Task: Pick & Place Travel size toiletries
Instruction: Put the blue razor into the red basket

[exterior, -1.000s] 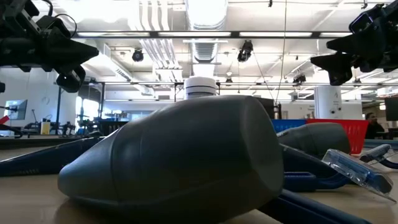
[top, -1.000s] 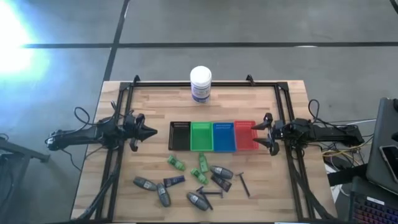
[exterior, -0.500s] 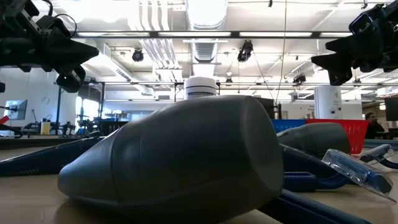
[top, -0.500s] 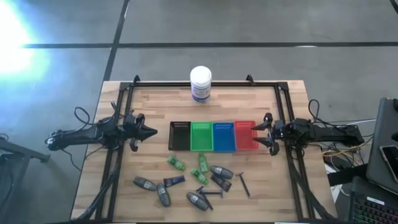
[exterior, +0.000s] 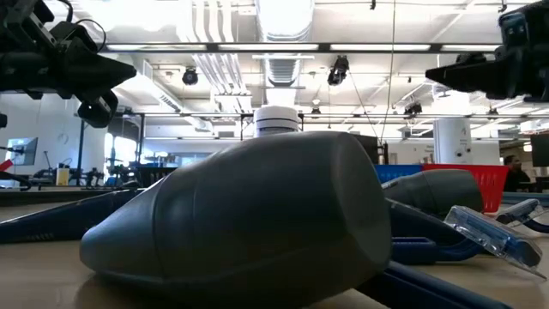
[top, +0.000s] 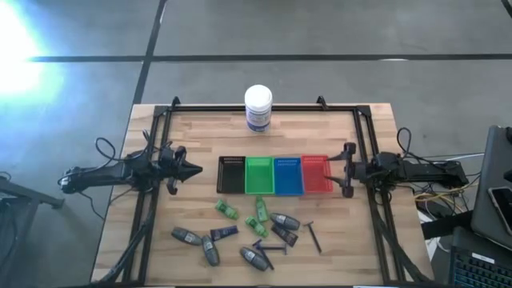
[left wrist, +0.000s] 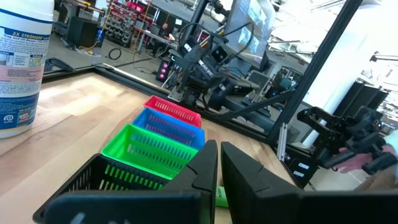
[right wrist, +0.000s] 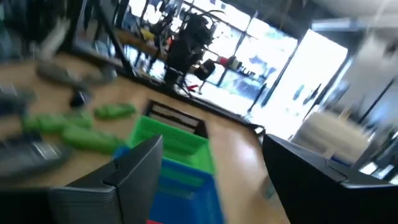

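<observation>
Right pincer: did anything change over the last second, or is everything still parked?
The right pincer has spread its fingers wider beside the red tray and holds nothing. The left pincer stays shut and hovering by the black tray. The toiletries and white jar lie where they were.

Two slim black arms [top: 104,173] trail looping black cables, ending in tapered jaws.

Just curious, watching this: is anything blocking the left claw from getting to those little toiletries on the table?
Nothing visible does. The left gripper, fingers shut, hangs beside the black tray, and bare wood lies between it and the nearest toiletries, a green packet and a grey mini bottle.
</observation>
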Controlling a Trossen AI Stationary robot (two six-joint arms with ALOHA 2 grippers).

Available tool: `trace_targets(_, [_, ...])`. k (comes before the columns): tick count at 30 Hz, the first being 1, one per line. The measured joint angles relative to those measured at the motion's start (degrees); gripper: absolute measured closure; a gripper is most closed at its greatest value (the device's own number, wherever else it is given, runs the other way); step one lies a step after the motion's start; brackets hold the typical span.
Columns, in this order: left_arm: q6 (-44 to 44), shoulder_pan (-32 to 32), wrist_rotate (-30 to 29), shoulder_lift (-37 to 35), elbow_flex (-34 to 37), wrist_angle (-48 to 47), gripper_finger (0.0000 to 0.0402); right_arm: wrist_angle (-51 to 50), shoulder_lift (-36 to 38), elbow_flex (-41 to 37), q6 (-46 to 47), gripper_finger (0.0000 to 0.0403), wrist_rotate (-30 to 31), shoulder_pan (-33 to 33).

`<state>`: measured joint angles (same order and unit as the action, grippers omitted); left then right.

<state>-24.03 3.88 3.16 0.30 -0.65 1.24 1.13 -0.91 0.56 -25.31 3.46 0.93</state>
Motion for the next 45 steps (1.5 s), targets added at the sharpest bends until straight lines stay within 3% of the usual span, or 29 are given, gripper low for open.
trace_targets(5, [0.00,0.00,0.01,0.00,-0.01,0.02,0.0376,0.13,0.06,0.00,-9.46,0.0112,-0.09,0.00])
trace_targets(8, [0.00,-0.01,0.01,0.01,0.00,0.02,0.0376,0.29,0.00,0.00,-5.36,0.0103,-1.75,0.07])
trace_targets(10, [0.01,-0.01,0.01,0.00,0.00,0.02,0.0376,0.79,0.04,0.00,5.05,0.0097,-3.44,0.05])
trace_targets(20, [0.00,-0.02,0.02,0.02,-0.02,0.02,0.0376,0.91,0.04,0.02,74.60,0.0067,-3.93,0.04])
trace_targets(26, [0.01,-0.02,0.01,0.01,0.00,0.02,0.0376,1.27,0.08,0.02,98.44,0.0049,-3.72,0.05])
trace_targets(31, [0.00,0.00,0.00,0.01,0.00,0.02,0.0376,2.19,0.07,0.02,101.65,0.0043,-1.89,0.09])
trace_targets(37, [0.00,-0.02,0.02,0.02,-0.02,0.02,0.0376,4.11,-0.30,-0.04,95.18,0.0055,10.45,0.04])
trace_targets(43, [0.00,-0.01,0.01,0.01,-0.01,0.02,0.0376,28.39,-5.45,0.25,94.24,0.0073,3.24,4.10])
trace_targets(45, [0.00,-0.01,0.00,0.00,-0.01,0.01,0.0376,25.16,-8.91,2.65,95.59,0.0075,2.73,7.20])
